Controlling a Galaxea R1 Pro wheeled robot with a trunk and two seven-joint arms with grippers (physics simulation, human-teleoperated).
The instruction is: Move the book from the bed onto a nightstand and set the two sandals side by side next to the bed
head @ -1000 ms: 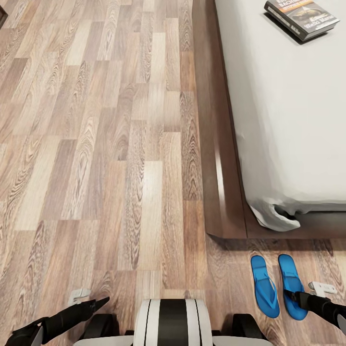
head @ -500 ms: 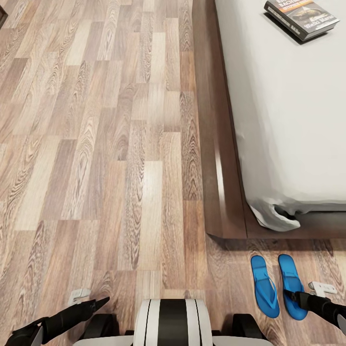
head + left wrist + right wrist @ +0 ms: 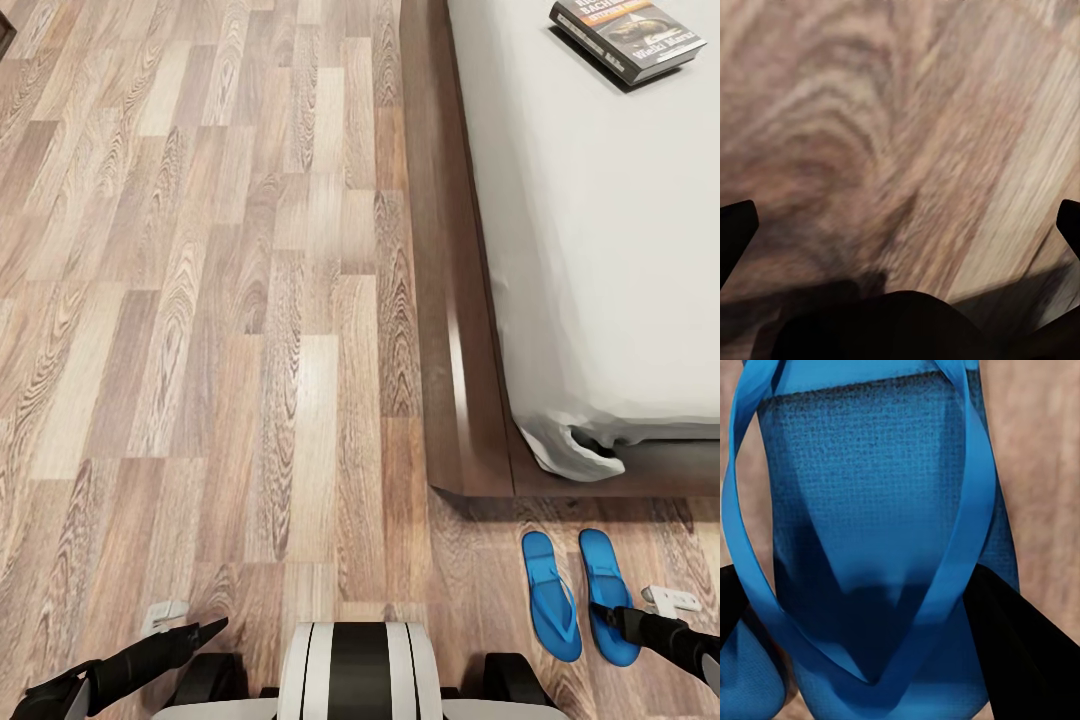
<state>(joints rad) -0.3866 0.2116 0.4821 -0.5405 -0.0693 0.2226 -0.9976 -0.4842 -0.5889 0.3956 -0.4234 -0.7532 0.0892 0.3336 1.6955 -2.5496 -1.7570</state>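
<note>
Wood-plank floor (image 3: 200, 300) runs across most of the head view, brown & pale boards. Bed (image 3: 600, 250) takes up the right side, dark frame w/ pale mattress, one corner of the sheet rumpled at the foot end. Robot base (image 3: 358, 670) sits at the bottom edge, white w/ a black stripe. Book (image 3: 627, 38) lies flat on the mattress near the top right, dark cover, well apart from both arms. Two sandals (image 3: 578, 595), bright blue, lie side by side on the floor just off the bed's foot corner, heels toward the frame. Right gripper (image 3: 612, 618) is low over the outer sandal; wrist cam shows blue straps (image 3: 870, 585) right up close w/ dark fingers (image 3: 1020, 652) on either side, so jaws apart, straddling the sandal, not clamped. Left gripper (image 3: 205, 630) hangs over bare floor, fingertips (image 3: 735, 225) wide apart at the frame edges, nothing between.
</note>
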